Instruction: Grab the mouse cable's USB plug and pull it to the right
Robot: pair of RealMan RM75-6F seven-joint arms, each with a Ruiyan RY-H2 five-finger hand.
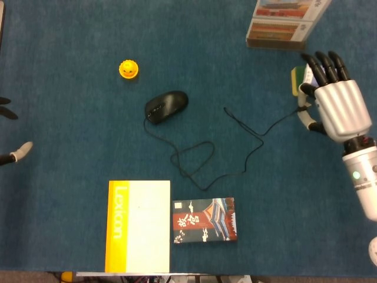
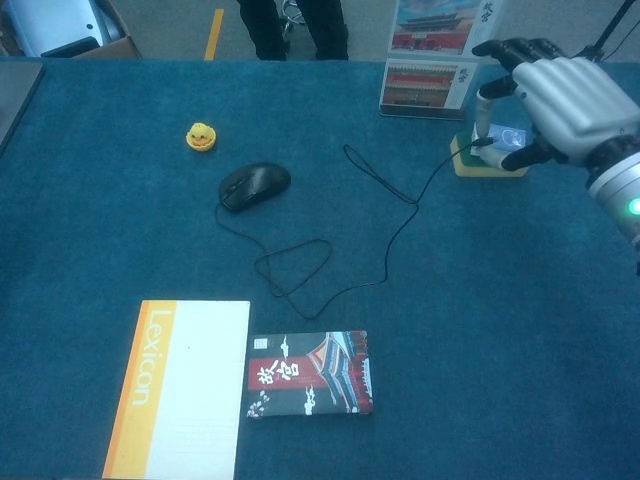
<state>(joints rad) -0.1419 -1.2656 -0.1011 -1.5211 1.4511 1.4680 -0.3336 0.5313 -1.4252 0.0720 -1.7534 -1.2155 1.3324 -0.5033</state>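
Only one word I can read for certain: "Lexicon", printed in pale letters running lengthwise along the yellow-orange spine band of the white book [image 1: 139, 227] at the near edge of the table, left of centre. It is clearer from the chest view.

Just right of it, the dark booklet [image 1: 205, 220] carries large white Chinese characters on a red horizontal panel; I cannot make them out.

Far right, the upright picture card [image 2: 432, 55] shows small writing near its top right corner, too small to read.

The small blue-and-white box [image 1: 321, 77] at far right bears a mark I cannot resolve.
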